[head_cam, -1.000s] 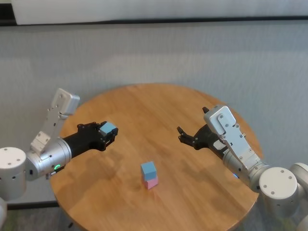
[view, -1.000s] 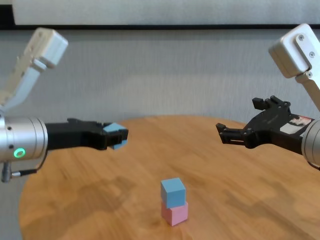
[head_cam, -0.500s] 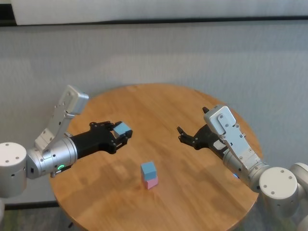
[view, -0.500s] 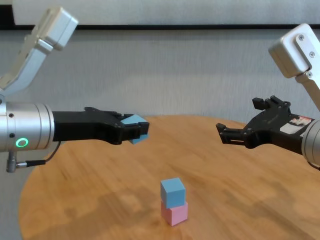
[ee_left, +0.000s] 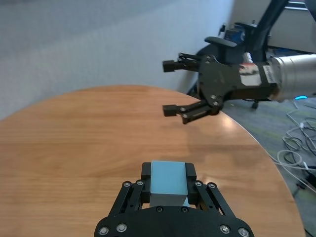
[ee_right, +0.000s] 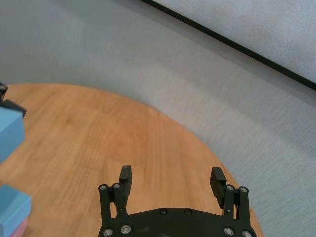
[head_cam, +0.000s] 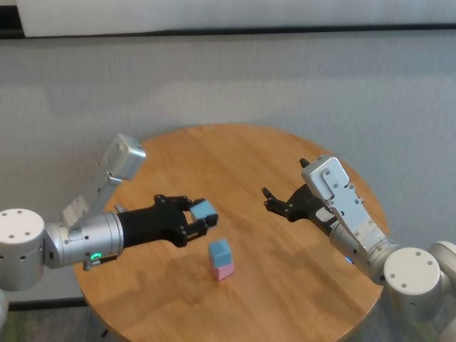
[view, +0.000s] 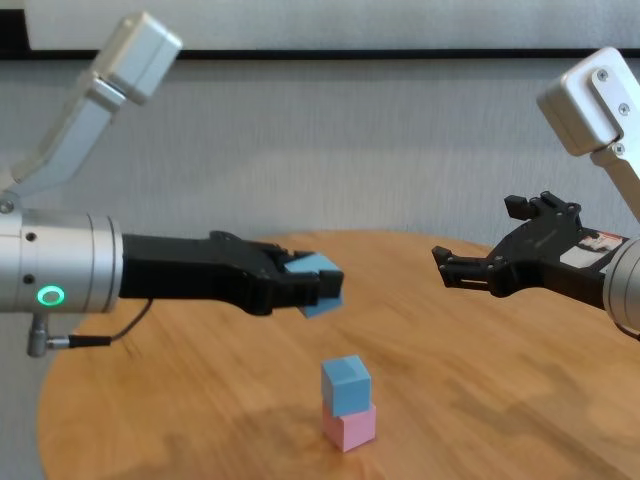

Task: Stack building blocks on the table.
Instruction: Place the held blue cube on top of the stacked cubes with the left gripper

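Third block carried above table, stack half hidden from right wrist.
Left claw (view: 318, 290) clamps blue block (head_cam: 204, 209), arm level, left of stack: blue cube (view: 346, 383) on pink cube (view: 349, 428), mid-table (head_cam: 285, 285). Right claw (head_cam: 273, 202) spread, empty, right side.

table (head_cam: 235, 153): grained wood, slight sheen | blocks (view: 347, 402): smooth matt | wall (head_cam: 228, 78): matt cloth-like

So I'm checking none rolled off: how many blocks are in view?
3. A pink block sits on the table, a blue block stacked on it, and another blue block is clamped in the left gripper above.
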